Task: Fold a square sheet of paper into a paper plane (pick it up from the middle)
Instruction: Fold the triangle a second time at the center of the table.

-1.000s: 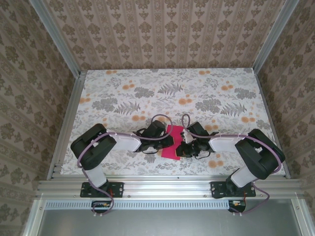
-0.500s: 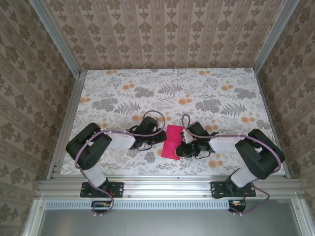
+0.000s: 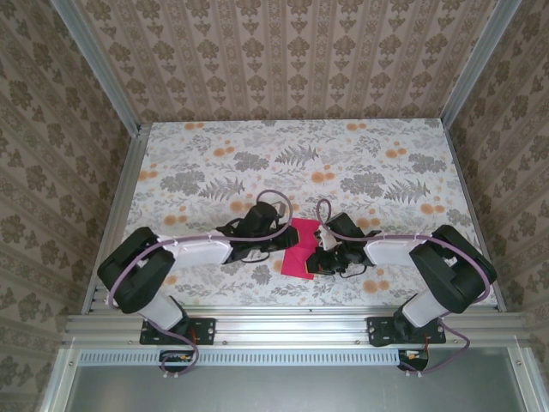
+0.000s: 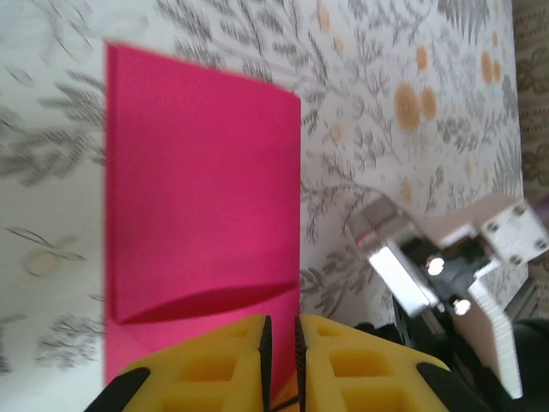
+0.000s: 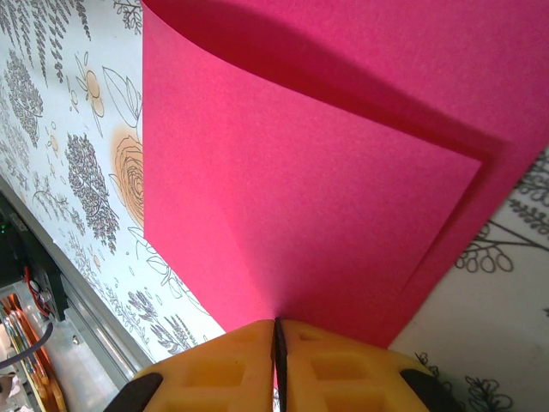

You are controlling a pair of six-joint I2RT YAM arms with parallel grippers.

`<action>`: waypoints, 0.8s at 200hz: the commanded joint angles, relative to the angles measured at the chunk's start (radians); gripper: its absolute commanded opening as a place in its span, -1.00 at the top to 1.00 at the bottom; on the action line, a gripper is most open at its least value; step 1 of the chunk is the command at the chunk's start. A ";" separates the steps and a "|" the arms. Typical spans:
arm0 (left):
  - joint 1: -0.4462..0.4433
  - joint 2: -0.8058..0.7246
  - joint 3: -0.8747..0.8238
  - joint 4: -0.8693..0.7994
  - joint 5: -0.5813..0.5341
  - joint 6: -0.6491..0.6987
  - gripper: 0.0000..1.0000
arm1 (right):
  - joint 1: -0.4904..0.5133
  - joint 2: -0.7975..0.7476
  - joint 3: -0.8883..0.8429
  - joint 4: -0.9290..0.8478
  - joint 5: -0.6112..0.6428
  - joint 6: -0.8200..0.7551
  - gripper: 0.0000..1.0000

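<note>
Raised left pincer [image 4: 280, 323], nearly closed, above the thin, floppy square sheet of paper [image 4: 197, 172] pinched at its edge by right pincer [image 5: 276, 324]; best held lightly near creases.

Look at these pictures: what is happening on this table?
Two robot arms are folding a magenta square sheet of paper on the floral table. It lies folded over, the upper layer bowing up. The right gripper pinches its edge shut. The left gripper hovers above the opposite edge, jaws almost shut; it is not gripping.
</note>
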 commanded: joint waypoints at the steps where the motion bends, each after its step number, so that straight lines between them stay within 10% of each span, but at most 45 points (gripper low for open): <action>1: -0.015 0.065 0.006 0.054 0.020 -0.048 0.65 | 0.010 0.074 -0.049 -0.114 0.110 -0.006 0.75; 160: 0.138 0.074 -0.072 0.104 0.052 0.061 0.63 | 0.010 0.091 -0.049 -0.102 0.098 -0.009 0.75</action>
